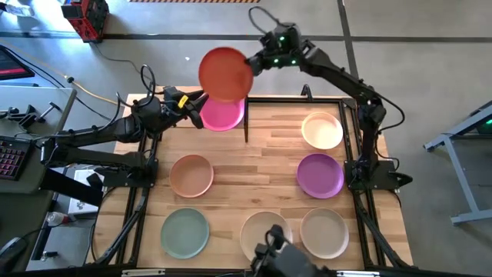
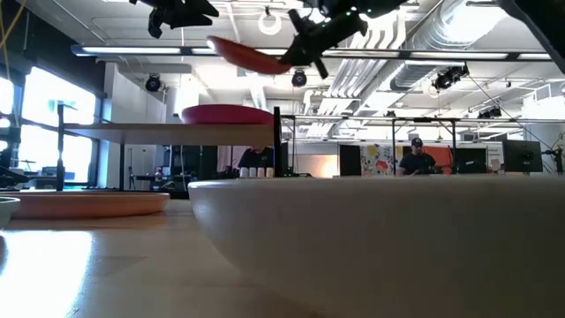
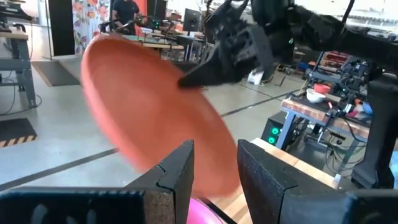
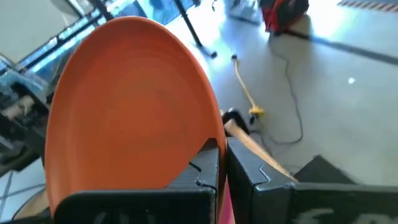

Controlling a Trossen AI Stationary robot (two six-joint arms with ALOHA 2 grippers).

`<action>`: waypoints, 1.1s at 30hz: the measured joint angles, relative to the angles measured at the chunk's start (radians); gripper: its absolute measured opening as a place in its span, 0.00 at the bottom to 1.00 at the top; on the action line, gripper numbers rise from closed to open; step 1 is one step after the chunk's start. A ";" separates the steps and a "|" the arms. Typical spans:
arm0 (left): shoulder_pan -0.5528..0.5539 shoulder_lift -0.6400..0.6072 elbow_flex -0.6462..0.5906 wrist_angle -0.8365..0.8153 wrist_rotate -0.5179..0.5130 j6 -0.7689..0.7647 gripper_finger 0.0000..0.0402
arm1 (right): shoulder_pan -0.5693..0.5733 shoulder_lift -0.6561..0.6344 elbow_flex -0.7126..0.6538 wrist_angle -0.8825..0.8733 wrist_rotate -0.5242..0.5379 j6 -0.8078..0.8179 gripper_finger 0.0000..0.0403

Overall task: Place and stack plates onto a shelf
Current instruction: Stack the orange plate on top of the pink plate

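An orange plate [image 1: 225,75] hangs tilted in the air over the table's far edge, with my right gripper [image 1: 250,61] shut on its right rim. Below it a magenta plate [image 1: 224,117] rests flat on the shelf [image 2: 132,132], a raised light-wood board. My left gripper [image 1: 201,100] stands open and level at the magenta plate's left, with nothing between its fingers [image 3: 180,171]. Its wrist view looks at the orange plate [image 3: 149,118] and at the other gripper beyond. My right gripper pinches the orange plate's rim [image 4: 205,149] between its two fingers, one on the plate's upper face and one underneath. The fingers come from the table's right, slanting a little downward. The plate is lifted clear above the magenta plate and tilted.
On the tabletop lie a peach plate [image 1: 191,175], a mint green one [image 1: 185,232], a cream one [image 1: 321,129], a purple one [image 1: 320,175] and two beige ones [image 1: 265,231] [image 1: 324,231]. A black post [image 1: 246,123] stands at the shelf's right end.
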 joint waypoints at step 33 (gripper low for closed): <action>0.000 0.000 0.000 -0.021 0.002 -0.007 0.27 | 0.115 0.136 0.000 -0.105 0.143 -0.008 0.00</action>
